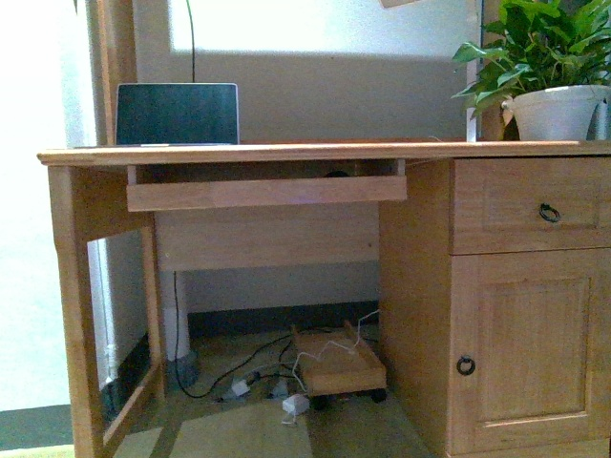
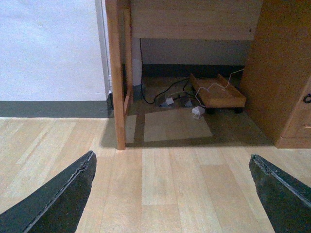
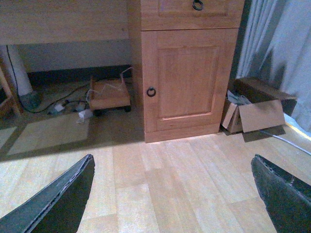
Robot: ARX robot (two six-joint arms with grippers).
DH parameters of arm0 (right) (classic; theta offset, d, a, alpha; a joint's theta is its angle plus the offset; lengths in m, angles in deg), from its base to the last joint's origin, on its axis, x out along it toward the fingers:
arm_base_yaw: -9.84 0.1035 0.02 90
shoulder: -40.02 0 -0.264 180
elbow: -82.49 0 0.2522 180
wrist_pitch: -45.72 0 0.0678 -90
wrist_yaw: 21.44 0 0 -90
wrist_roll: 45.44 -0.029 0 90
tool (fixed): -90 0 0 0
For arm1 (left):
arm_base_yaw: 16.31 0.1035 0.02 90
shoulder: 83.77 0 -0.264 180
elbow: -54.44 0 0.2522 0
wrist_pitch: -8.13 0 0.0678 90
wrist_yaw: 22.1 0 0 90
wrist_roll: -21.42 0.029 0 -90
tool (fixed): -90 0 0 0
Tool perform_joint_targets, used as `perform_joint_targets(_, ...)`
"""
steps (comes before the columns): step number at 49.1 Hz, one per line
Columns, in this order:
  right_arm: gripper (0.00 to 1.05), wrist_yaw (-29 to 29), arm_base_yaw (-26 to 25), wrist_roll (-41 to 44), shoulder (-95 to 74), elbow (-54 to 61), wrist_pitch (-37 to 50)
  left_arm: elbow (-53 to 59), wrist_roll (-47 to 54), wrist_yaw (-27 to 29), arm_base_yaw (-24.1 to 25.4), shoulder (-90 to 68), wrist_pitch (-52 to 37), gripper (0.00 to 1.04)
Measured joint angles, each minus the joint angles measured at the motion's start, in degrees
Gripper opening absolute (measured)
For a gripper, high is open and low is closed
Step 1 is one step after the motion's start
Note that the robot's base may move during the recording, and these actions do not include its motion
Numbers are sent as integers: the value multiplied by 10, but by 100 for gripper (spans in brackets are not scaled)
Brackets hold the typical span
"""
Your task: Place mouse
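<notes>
mouse: probably the small dark hump on the desk's pull-out tray, tucked under the top and barely showing.
left gripper: fingers spread wide, empty, low before the desk, well apart from the mouse.
right gripper: spread wide, empty, facing the desk's cupboard door.
</notes>
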Motion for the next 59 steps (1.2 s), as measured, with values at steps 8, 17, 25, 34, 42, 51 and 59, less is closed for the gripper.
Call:
perform_joint_targets(8, 97, 0, 0, 0, 0, 0, 0, 0, 0, 0, 0, 0, 0, 97)
perform_joint_targets(17, 97, 0, 0, 0, 0, 0, 0, 0, 0, 0, 0, 0, 0, 97)
perform_joint_targets(25, 97, 0, 0, 0, 0, 0, 0, 0, 0, 0, 0, 0, 0, 97)
perform_joint_targets(34, 97, 0, 0, 0, 0, 0, 0, 0, 0, 0, 0, 0, 0, 97)
perform_joint_targets(42, 97, 0, 0, 0, 0, 0, 0, 0, 0, 0, 0, 0, 0, 97)
perform_joint_targets(51, 97, 0, 0, 0, 0, 0, 0, 0, 0, 0, 0, 0, 0, 97)
perform_joint_targets(59, 97, 0, 0, 0, 0, 0, 0, 0, 0, 0, 0, 0, 0, 97)
